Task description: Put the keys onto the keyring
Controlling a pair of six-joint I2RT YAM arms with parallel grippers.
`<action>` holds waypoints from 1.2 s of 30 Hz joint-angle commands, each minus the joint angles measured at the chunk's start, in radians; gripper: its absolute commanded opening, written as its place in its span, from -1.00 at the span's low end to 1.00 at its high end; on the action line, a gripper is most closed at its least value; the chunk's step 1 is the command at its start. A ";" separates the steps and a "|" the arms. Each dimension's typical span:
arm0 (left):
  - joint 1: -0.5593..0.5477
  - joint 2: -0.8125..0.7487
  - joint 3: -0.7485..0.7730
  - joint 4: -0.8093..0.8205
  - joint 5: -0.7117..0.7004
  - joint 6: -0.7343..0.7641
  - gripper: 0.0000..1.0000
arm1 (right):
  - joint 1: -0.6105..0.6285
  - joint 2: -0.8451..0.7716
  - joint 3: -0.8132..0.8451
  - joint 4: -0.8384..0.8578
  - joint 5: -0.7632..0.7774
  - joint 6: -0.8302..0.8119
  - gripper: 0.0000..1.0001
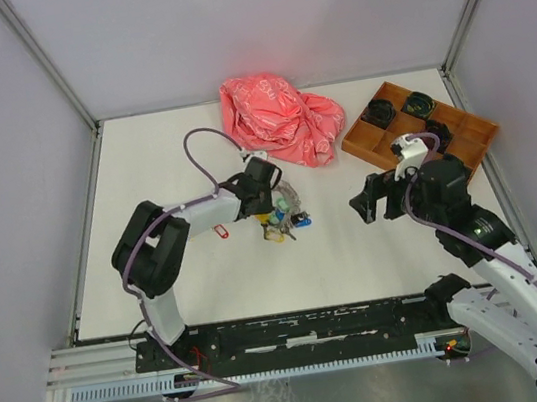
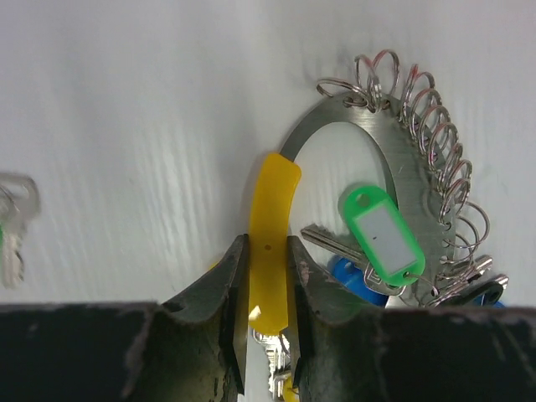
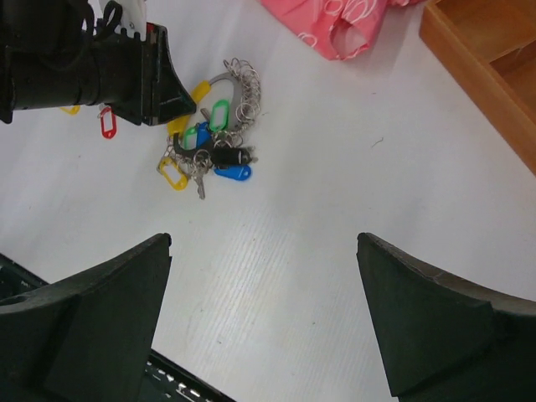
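Left gripper (image 2: 266, 248) pinches the keyring (image 2: 408, 180)

Its two fingers are squeezed on the ring's yellow part. The ring lies flat on the white table (image 1: 188, 274), near the middle. Keys (image 1: 287, 223) with green, blue and yellow tags lie bunched against it. A red-tagged key (image 1: 219, 232) lies apart, by the left arm. The right gripper (image 3: 264, 243) hangs wide open, holding nothing.

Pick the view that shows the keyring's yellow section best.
Left wrist: the yellow section sits close up and sharp, the left gripper shut on it. Right wrist shows it small beside that gripper; top external hides most of it under the gripper.
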 commanded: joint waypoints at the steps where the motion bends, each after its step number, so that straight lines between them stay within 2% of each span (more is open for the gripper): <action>1: -0.124 -0.140 -0.099 -0.028 -0.091 -0.038 -0.79 | 0.002 0.101 0.028 0.039 -0.138 0.005 1.00; 5: -0.229 -0.225 -0.158 -0.026 -0.275 -0.008 -0.82 | 0.006 0.191 0.002 0.110 -0.245 0.033 0.98; 9: -0.325 -0.283 -0.210 0.012 -0.448 0.058 -0.89 | 0.012 0.239 -0.044 0.186 -0.259 0.051 0.96; 12: -0.408 -0.325 -0.258 0.089 -0.587 0.140 -0.90 | 0.018 0.285 -0.059 0.220 -0.258 0.052 0.94; 15: -0.463 -0.369 -0.314 0.206 -0.663 0.223 -0.90 | 0.025 0.332 -0.071 0.260 -0.265 0.061 0.91; 21: -0.496 -0.480 -0.469 0.484 -0.679 0.397 -0.91 | 0.049 0.404 -0.105 0.392 -0.305 0.104 0.80; 28: -0.501 -0.516 -0.499 0.594 -0.620 0.542 -0.92 | 0.085 0.430 -0.134 0.517 -0.360 0.111 0.71; 32: -0.523 -0.527 -0.552 0.714 -0.584 0.608 -0.93 | 0.104 0.464 -0.130 0.563 -0.385 0.125 0.50; 36: -0.523 -0.495 -0.525 0.696 -0.605 0.634 -0.94 | 0.135 0.508 -0.121 0.606 -0.438 0.119 0.31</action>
